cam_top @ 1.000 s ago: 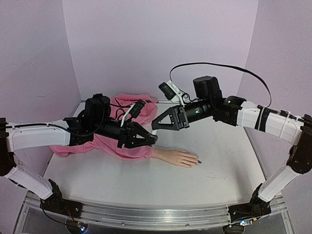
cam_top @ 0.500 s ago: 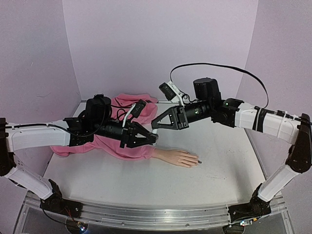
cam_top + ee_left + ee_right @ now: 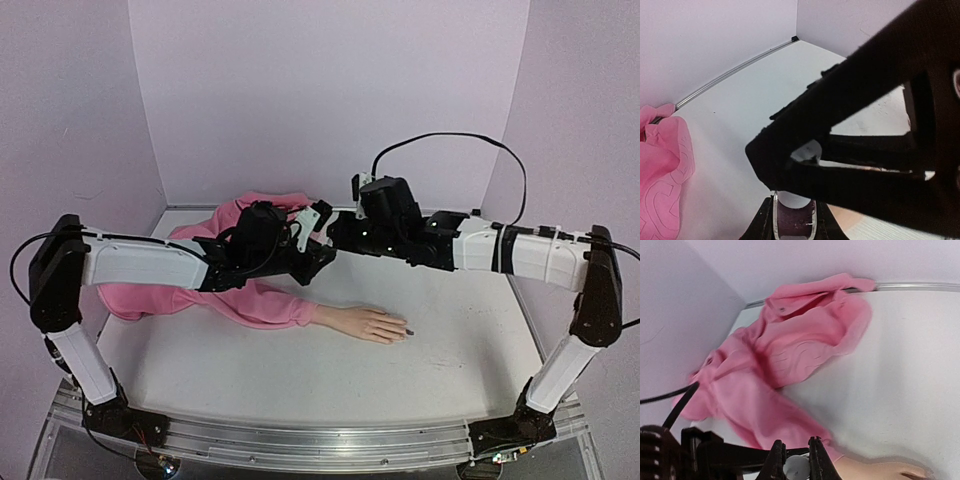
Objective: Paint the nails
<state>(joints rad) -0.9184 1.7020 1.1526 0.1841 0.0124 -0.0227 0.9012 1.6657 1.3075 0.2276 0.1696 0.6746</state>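
Opening the polish: both arms meet on the bottle, over the counter behind the hand.

The left jaws are closed on the dark polish bottle and the right jaws are pinched narrow on its white cap, so I judge the step to be uncapping, with no painting under way. The nails are on the mannequin hand, which lies flat on the counter with its pink sleeve trailing left. One fingertip looks dark; the rest are too small to read. The next move calls for twisting the cap free, lifting it clear, then bringing it down to a nail. Only the wrist views show the two grips. Overhead the bottle is hidden between the arms, yet that view alone shows the nails.
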